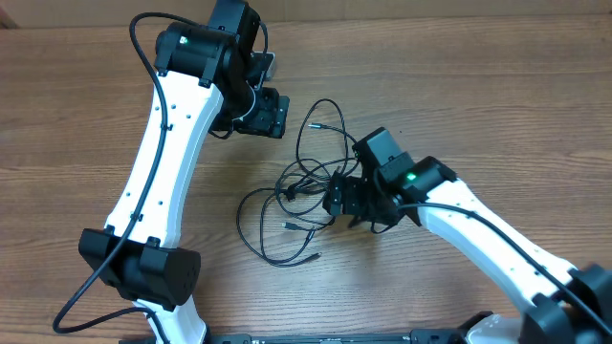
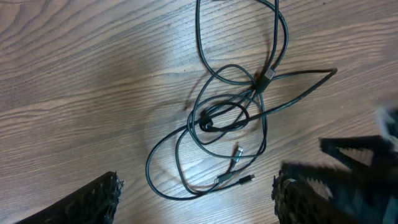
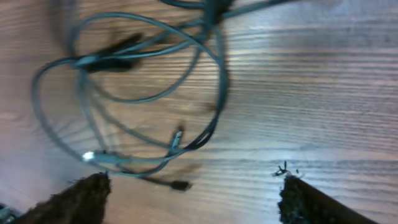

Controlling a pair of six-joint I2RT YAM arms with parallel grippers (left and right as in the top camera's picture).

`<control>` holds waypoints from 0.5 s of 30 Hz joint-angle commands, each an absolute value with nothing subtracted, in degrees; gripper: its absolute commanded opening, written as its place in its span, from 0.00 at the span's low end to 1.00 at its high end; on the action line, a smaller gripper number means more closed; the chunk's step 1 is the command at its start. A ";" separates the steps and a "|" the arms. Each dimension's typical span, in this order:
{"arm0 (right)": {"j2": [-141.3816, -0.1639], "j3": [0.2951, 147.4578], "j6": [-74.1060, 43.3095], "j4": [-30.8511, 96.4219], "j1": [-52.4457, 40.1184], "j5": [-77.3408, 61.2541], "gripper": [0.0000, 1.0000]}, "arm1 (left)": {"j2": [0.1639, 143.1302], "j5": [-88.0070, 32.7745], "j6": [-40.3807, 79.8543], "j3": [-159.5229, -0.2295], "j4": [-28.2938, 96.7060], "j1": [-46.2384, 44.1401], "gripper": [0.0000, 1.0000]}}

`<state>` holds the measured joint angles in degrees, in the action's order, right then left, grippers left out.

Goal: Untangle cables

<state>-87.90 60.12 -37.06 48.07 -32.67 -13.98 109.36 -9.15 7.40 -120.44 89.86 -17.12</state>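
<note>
The cables [image 1: 296, 191] lie as a loose tangle of thin black loops on the wooden table, between the two arms. In the left wrist view the cables [image 2: 236, 112] knot at the middle, with small plug ends near the lower loops. My left gripper [image 1: 275, 117] hovers up and to the left of the tangle, apart from it. It is open [image 2: 196, 196] with cable loops and plug ends showing between its fingers. My right gripper [image 1: 335, 201] sits at the tangle's right edge, open [image 3: 193, 196]. The blurred cables [image 3: 143, 93] lie just ahead of it, and one plug end [image 3: 180, 185] rests near its left finger [image 3: 81, 199].
The wooden table [image 1: 497, 86] extends around the tangle. The white left arm [image 1: 158, 162] crosses the left side and its base [image 1: 143, 272] stands at the front left. The right arm [image 1: 497, 239] runs in from the lower right. A thick black arm wire [image 1: 143, 48] loops above the left arm.
</note>
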 commanded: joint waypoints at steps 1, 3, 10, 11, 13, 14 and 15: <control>-90.43 58.54 -42.19 46.22 -32.91 -12.71 0.84 | 109.40 -8.86 7.94 -120.46 90.00 -16.91 0.81; -91.77 58.00 -42.22 44.99 -33.01 -12.73 0.83 | 109.40 -8.97 7.94 -120.46 90.00 -16.91 0.81; -95.44 56.90 -44.34 41.65 -33.34 -14.68 0.73 | 109.40 -8.99 7.94 -120.46 89.97 -16.91 0.81; -95.77 56.53 -45.41 40.91 -33.45 -14.66 0.72 | 109.40 -8.99 7.94 -120.46 89.97 -16.91 0.81; -96.36 55.92 -46.96 39.16 -33.76 -14.66 0.68 | 109.40 -8.99 7.94 -120.46 89.95 -16.91 0.81; -96.66 55.77 -47.22 38.30 -33.95 -14.68 0.66 | 109.40 -8.99 7.94 -120.46 89.93 -16.91 0.81; -97.17 55.75 -47.64 37.65 -34.17 -14.63 0.66 | 109.40 -8.99 7.94 -120.46 89.93 -16.91 0.81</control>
